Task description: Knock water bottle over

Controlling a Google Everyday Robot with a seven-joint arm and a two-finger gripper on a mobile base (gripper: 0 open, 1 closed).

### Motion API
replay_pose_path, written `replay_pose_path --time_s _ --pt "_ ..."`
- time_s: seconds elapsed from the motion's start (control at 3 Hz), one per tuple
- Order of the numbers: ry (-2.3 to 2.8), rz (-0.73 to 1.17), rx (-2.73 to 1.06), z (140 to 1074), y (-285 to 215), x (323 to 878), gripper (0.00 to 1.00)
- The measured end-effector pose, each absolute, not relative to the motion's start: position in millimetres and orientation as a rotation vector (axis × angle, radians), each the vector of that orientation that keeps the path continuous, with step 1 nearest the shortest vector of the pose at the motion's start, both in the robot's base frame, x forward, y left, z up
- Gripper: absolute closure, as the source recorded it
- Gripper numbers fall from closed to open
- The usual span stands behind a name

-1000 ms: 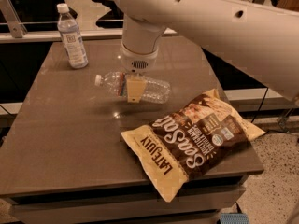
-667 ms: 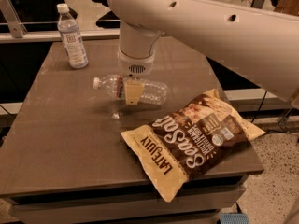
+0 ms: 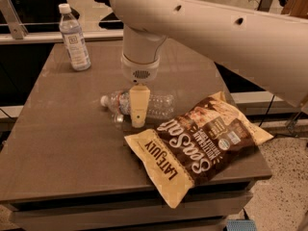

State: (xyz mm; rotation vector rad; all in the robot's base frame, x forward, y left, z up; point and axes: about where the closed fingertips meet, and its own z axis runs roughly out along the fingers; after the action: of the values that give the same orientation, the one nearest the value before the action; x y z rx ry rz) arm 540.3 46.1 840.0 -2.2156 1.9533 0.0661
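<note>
The water bottle lies on its side on the brown table, with its white cap pointing left. It is a clear ribbed bottle. My gripper hangs straight down from the white arm and stands in front of the bottle's middle, touching it or very close to it. The part of the bottle behind the gripper is hidden.
A slimmer bottle with a pale blue-white label stands upright at the table's back left. A brown Late July chips bag lies at the front right, close to the lying bottle. The table's front edge is near the bag.
The lying bottle has shifted a little toward the table's front, and my gripper has opened fully but barely moved. The upright bottle and the chips bag have stayed put.
</note>
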Motion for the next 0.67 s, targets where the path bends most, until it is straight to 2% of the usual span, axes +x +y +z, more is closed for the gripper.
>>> replay_pose_path --time_s 0.67 --pt "1.945 0.097 -2.213 838.8 46.2 537.1 0.00"
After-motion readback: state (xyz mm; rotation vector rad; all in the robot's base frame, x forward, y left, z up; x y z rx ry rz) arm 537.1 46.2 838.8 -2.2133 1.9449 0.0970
